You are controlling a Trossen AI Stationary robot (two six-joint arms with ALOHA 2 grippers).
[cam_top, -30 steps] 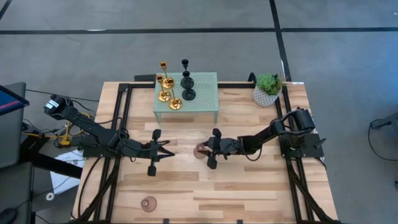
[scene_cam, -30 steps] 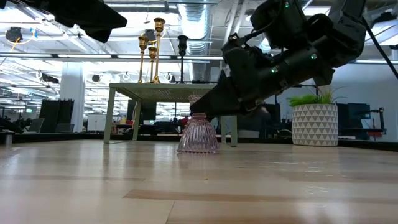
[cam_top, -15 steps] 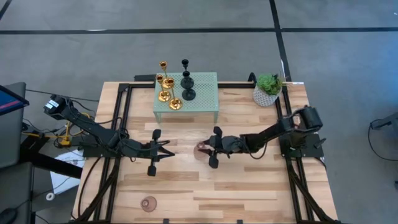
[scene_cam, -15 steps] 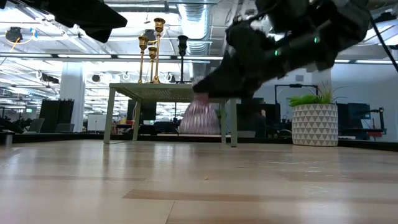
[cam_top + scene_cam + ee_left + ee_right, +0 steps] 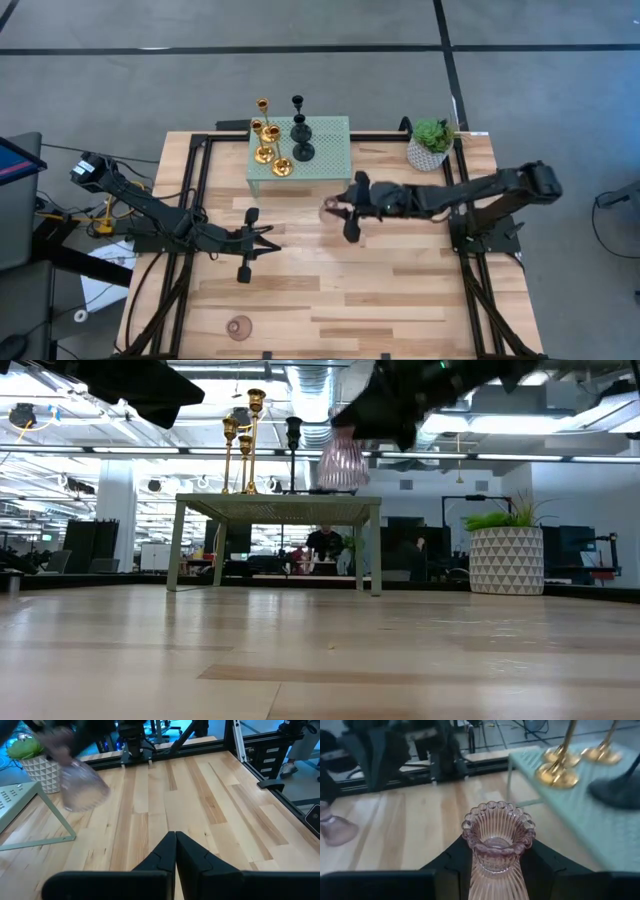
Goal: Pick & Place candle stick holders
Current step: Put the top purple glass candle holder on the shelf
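My right gripper (image 5: 340, 208) is shut on a ribbed pinkish glass candle stick holder (image 5: 498, 840), held in the air in front of the pale green stand (image 5: 325, 150). In the low view the holder (image 5: 343, 460) hangs just above the level of the stand's top. Gold holders (image 5: 266, 140) and black holders (image 5: 301, 135) stand on their round bases on the stand. A second pinkish glass holder (image 5: 238, 326) stands on the table near the front edge. My left gripper (image 5: 272, 243) is shut and empty, held well up over the table's left half. My right gripper pinches the glass holder's ribbed neck (image 5: 495, 866), just below its scalloped cup, between its two fingers (image 5: 454, 857). The fingers come about level from the table's right side. The holder is roughly upright, cup up, lifted clear of the table.
A potted green plant (image 5: 432, 143) in a white pot stands at the far right, behind my right arm. The green stand's near edge (image 5: 280, 500) is just beyond the held holder. Black frame rails (image 5: 195, 190) run along both sides of the table.
My right gripper has risen and gone toward the far edge and the green stand, its arm stretching out. The pinkish glass holder has been lifted off the table, from resting on its base to about the height of the stand's top.
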